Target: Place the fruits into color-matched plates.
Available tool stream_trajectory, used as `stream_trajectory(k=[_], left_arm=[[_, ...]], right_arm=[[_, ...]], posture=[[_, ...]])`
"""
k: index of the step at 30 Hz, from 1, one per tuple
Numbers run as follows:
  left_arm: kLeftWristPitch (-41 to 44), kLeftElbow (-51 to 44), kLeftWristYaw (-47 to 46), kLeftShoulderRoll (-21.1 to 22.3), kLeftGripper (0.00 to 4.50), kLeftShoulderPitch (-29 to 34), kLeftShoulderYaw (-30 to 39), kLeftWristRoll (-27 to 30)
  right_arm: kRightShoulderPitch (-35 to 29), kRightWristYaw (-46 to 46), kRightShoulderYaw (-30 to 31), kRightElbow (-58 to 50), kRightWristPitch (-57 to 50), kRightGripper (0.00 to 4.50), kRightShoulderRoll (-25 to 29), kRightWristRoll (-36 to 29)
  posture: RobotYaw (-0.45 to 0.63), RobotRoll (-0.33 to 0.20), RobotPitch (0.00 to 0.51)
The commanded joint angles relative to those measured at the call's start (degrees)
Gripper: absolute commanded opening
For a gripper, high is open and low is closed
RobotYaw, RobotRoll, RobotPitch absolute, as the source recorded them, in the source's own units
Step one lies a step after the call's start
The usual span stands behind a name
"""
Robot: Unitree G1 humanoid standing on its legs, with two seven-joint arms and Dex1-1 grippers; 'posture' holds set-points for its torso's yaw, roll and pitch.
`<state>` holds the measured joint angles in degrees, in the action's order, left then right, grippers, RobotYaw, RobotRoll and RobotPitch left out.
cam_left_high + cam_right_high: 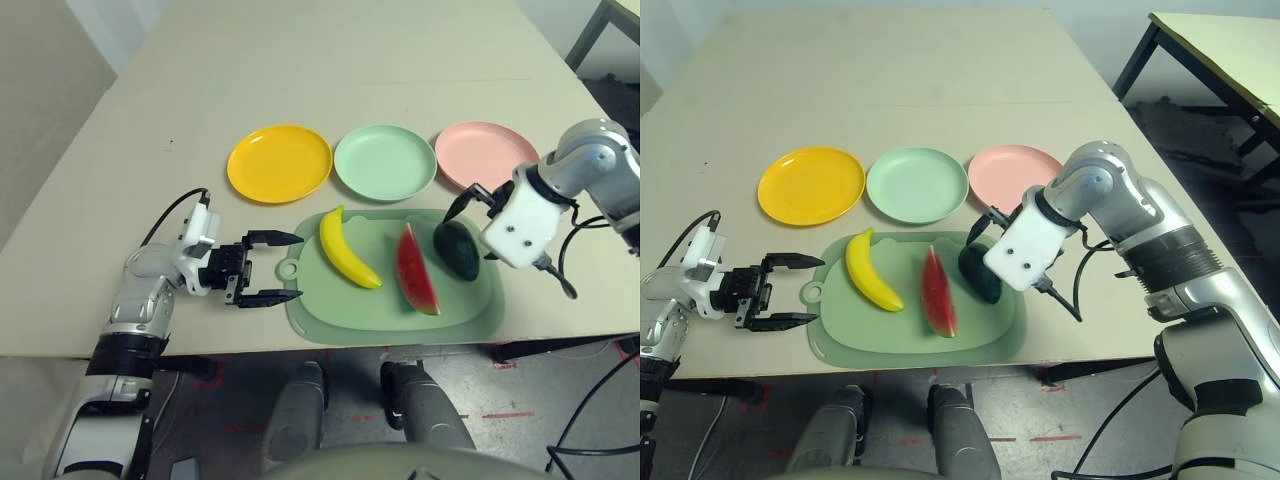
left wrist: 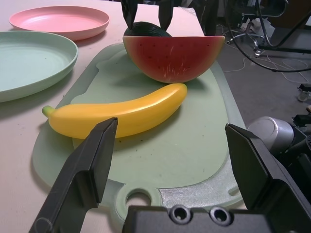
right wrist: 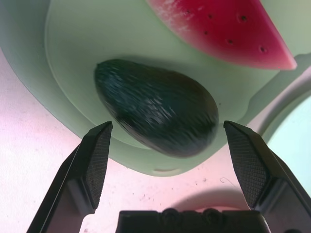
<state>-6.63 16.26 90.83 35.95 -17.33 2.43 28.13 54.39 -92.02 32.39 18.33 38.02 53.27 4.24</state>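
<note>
— What lay on the table (image 1: 300, 80)?
— A pale green cutting board (image 1: 330, 312) with rounded corners sat near the front edge, flat, its handle tab with a round hole (image 1: 289, 270) pointing to the left side.
— Condition of the table surface?
— Light beige, with a seam (image 1: 330, 72) running across the far part.
— Anything beyond it?
— A second table (image 1: 1230, 50) with dark legs stood off to the right. Cables (image 1: 590, 400) lay on the grey floor below, which carried red marks (image 1: 500, 412).
</note>
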Motion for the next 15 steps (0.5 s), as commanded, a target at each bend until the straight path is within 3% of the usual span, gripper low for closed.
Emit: stream_trajectory(k=[1, 15], left_arm=[[-0.35, 0.33, 0.45, 0.08, 4.5, 0.52, -0.72, -0.75], [-0.41, 0.17, 0.41, 0.24, 4.5, 0.43, -0.48, -0.78]], right_arm=[[-0.63, -0.46, -0.93, -0.78, 1.65, 4.45, -0.31, 0.4], [-2.33, -0.38, -0.42, -2.26, 0.96, 4.45, -1.11, 1.03]], posture=[[0.01, 0.0, 0.171], [0.02, 0.0, 0.166]])
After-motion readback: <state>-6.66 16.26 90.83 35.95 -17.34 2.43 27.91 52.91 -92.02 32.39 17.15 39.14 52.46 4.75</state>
